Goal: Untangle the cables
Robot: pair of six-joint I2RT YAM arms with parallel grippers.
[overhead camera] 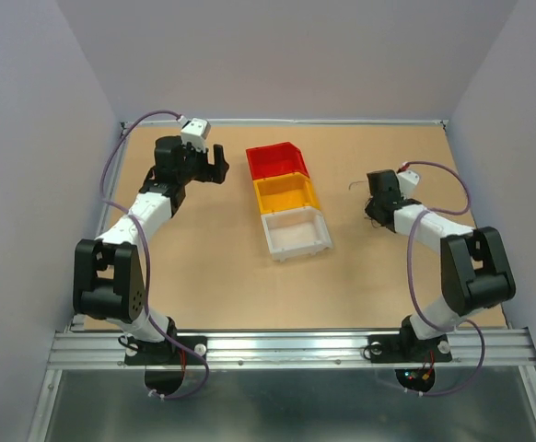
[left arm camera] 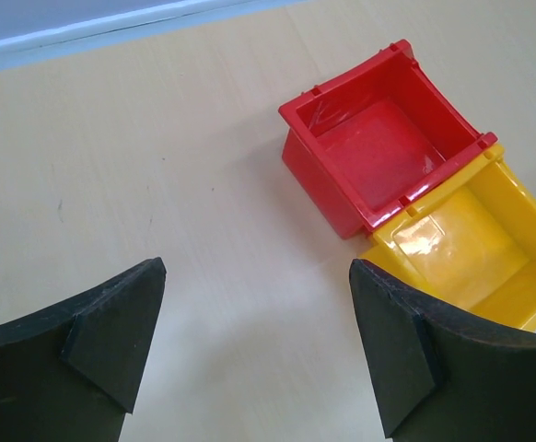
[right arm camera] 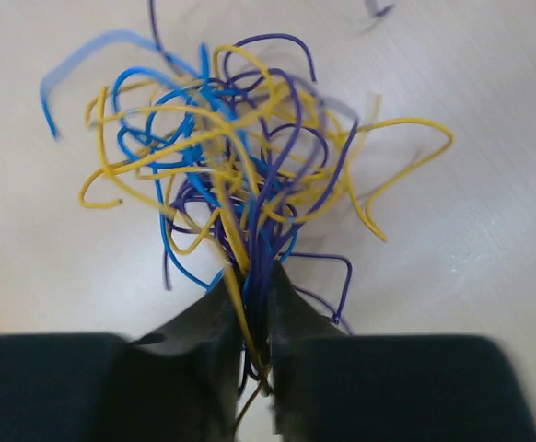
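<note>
Over the table [overhead camera: 213,276] at right, the right fingers [right arm camera: 203,322] clamp the tangled blue, yellow and purple cables [right arm camera: 240,175] at their base; the left fingers [left arm camera: 111,331] hang spread, empty. Next, seemingly: left takes one strand, draws it free.

Tan table [overhead camera: 222,267] carries three bins touching in a diagonal row near its middle: red bin [overhead camera: 275,160] farthest, yellow bin [overhead camera: 285,192] between, white bin [overhead camera: 296,232] nearest. Metal rail [overhead camera: 286,348] runs along the table's near edge.

A red bin [overhead camera: 275,159], yellow bin [overhead camera: 286,192] and white bin [overhead camera: 295,233] stood touching in a row mid-table; open tabletop [overhead camera: 213,258] flanked them, cables [right arm camera: 250,184] bunched to the right.
</note>
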